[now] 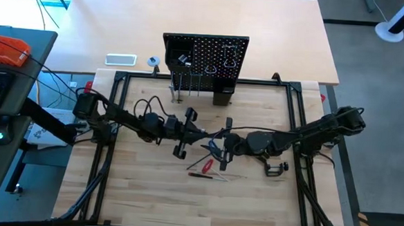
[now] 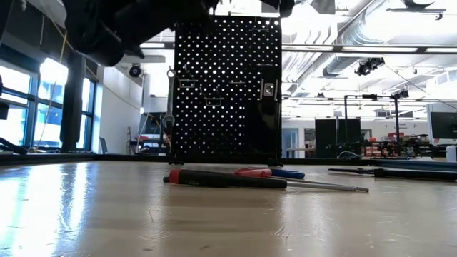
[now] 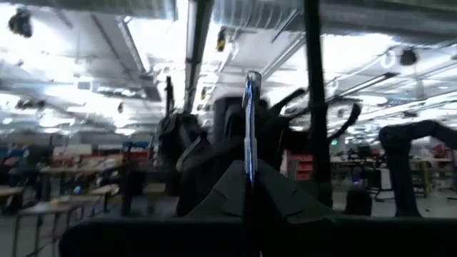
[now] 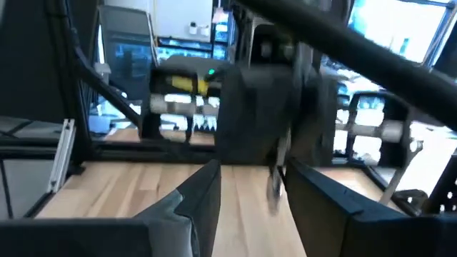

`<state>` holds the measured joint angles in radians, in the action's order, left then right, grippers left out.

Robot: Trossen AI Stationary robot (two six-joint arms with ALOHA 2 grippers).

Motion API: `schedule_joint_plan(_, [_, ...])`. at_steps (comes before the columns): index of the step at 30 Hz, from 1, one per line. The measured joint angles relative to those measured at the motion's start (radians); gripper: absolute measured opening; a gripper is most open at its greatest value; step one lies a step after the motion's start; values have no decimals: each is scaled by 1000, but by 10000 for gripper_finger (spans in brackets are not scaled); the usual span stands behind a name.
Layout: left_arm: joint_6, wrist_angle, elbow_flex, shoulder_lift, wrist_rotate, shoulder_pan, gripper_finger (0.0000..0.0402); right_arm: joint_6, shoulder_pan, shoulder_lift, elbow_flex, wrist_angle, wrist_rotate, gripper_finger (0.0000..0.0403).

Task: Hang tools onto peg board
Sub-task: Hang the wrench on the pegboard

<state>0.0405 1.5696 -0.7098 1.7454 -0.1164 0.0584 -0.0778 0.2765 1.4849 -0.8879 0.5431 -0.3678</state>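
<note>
The black peg board (image 1: 205,54) stands upright at the table's far edge, also seen in the low view (image 2: 225,86). My left gripper (image 1: 202,136) hovers over the table's middle, shut on a thin silver tool (image 3: 250,121) seen edge-on. My right gripper (image 1: 222,144) faces it from the right, open (image 4: 246,189). The silver tool's end (image 4: 275,175) shows just beyond its fingers. A black-handled screwdriver (image 2: 228,178), a red-handled one (image 1: 205,166), a blue-handled tool (image 2: 284,173) and a black C-clamp (image 1: 275,169) lie flat on the table. My left gripper pinches the thin silver tool between its two shut fingers (image 3: 275,189). The fingers hide which part they have. They come from the table's left, slanting upward. The tool's free length (image 3: 250,100) sticks out past the fingertips, lifted clear of the table.
A black frame (image 1: 296,97) rims the wooden work surface. Beyond it, on the pale far tabletop, lie a white device (image 1: 120,59) and a small round thing (image 1: 153,61). A long dark tool (image 2: 400,171) lies at the right in the low view.
</note>
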Motion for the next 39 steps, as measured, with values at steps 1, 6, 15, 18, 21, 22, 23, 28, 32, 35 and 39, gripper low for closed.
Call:
schedule_joint_plan(1, [-5, 1, -8, 0, -16, 1, 1, 7, -2, 2, 0, -4, 3, 151])
schedule_joint_plan(6, [-17, 0, -31, 0, -36, 2, 1, -1, -2, 7, 0, 17, 5, 146])
schedule_joint_plan(15, [-46, 0, -35, 0, -37, 9, 1, 30, -31, 7, 0, 61, 71, 83])
schedule_joint_plan(18, [-66, -1, -35, 0, -27, 16, 1, 63, -49, 7, 0, 60, 113, 64])
schedule_joint_plan(21, [-72, -2, -36, 0, -19, 22, 1, 78, -60, 7, 0, 60, 130, 49])
schedule_joint_plan(22, [-71, -8, -39, 0, -18, 22, 1, 78, -62, 7, 0, 60, 133, 45])
schedule_joint_plan(23, [-72, -22, -45, 0, -18, 22, 1, 78, -63, 7, 0, 59, 134, 41])
schedule_joint_plan(28, [-109, -80, -74, -3, -18, 30, 1, 70, -66, 5, 0, 49, 137, 24])
schedule_joint_plan(32, [-125, -91, -75, -2, -15, 34, 1, 53, -64, 3, 0, 23, 127, 8])
schedule_joint_plan(35, [-124, -107, -75, -2, -17, 33, 1, 25, -46, 3, 0, 18, 79, 7])
schedule_joint_plan(39, [-116, -132, -77, -2, -34, 33, 9, 6, -41, -15, 0, -15, 69, 5])
